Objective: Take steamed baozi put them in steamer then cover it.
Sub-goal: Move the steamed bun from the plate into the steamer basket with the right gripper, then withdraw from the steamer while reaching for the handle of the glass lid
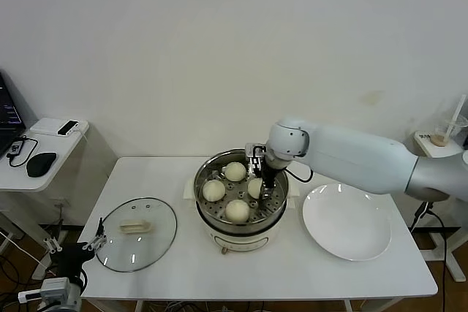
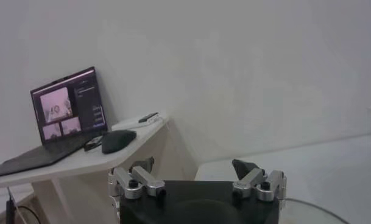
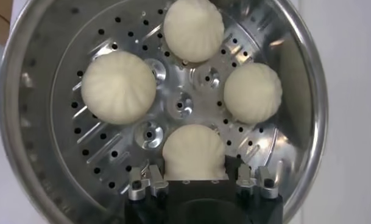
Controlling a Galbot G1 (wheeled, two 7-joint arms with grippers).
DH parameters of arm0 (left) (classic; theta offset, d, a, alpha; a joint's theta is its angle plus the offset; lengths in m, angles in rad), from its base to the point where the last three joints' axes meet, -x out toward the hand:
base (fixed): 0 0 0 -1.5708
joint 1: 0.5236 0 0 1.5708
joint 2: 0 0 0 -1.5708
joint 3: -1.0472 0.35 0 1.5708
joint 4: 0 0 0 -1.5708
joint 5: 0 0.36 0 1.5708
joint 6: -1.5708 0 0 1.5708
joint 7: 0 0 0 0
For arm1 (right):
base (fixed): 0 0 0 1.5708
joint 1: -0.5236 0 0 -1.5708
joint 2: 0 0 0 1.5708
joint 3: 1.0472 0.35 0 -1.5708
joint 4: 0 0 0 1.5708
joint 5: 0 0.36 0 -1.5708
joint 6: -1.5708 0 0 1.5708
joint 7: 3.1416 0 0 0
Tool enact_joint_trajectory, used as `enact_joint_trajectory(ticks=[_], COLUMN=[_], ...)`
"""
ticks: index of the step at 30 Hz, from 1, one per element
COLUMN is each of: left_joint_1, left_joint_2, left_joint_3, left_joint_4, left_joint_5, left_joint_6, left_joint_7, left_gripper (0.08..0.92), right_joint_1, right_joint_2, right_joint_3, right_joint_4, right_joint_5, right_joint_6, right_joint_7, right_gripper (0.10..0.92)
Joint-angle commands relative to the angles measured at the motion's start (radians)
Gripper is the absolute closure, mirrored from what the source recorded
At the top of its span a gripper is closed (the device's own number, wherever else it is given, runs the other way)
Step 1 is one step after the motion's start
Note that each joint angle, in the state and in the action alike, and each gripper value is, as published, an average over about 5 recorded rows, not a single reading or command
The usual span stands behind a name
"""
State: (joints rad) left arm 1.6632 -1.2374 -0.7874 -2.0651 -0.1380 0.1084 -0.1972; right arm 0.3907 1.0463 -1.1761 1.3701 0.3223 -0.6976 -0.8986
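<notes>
Head view: all four baozi [image 1: 235, 171] sit in steamer [image 1: 207, 213]; right gripper [image 3: 196, 182] grasps the last one, cover [image 1: 137, 234] not on yet.

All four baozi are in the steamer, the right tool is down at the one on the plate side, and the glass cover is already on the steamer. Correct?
Not quite. The cover is not on the steamer; the head view shows it lying flat on the table to the steamer's left. The rest holds: four baozi sit on the perforated tray, with the right tool at the plate-side one.
</notes>
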Motion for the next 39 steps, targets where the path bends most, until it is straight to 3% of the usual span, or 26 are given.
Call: enact_joint_trajectory(ticks=[1, 9, 15, 18, 23, 27, 30, 39], left_joint_1=[0.0, 0.0, -0.001, -0.002, -0.005, -0.008, -0.01, -0.012], left_joint_2=[-0.001, -0.002, -0.004, -0.005, -0.008, -0.007, -0.007, -0.019], left_joint_3=[0.0, -0.001, 0.002, 0.002, 0.003, 0.011, 0.017, 0.045], left_joint_4=[0.0, -0.003, -0.001, 0.001, 0.002, 0.01, 0.019, 0.043], left_joint_5=[0.0, 0.0, 0.0, 0.0, -0.001, 0.004, 0.015, 0.06], left_joint_6=[-0.001, -0.001, -0.001, -0.004, -0.007, -0.02, -0.026, -0.057], left_joint_7=[0.0, 0.0, -0.001, -0.001, -0.002, -0.003, -0.002, 0.0], left_gripper=[0.177, 0.177, 0.177, 0.177, 0.177, 0.177, 0.177, 0.177], right_joint_1=[-0.007, 0.038, 0.042, 0.012, -0.166, -0.46, -0.726, -1.441], right_joint_2=[0.008, -0.045, -0.149, -0.213, -0.355, -0.429, -0.432, -0.161], right_joint_3=[0.001, 0.027, 0.095, 0.148, 0.301, 0.528, 0.769, 1.515], right_joint_4=[-0.011, 0.06, 0.202, 0.273, 0.386, 0.455, 0.496, 0.507], right_joint_5=[-0.017, 0.014, 0.061, 0.081, 0.166, 0.176, 0.119, -0.21], right_joint_6=[-0.005, -0.014, -0.026, -0.026, -0.002, 0.148, 0.273, 0.656], right_joint_7=[0.006, 0.007, 0.048, 0.145, 0.482, 0.743, 0.858, 0.863], right_gripper=[0.389, 0.214, 0.203, 0.202, 0.203, 0.203, 0.203, 0.203])
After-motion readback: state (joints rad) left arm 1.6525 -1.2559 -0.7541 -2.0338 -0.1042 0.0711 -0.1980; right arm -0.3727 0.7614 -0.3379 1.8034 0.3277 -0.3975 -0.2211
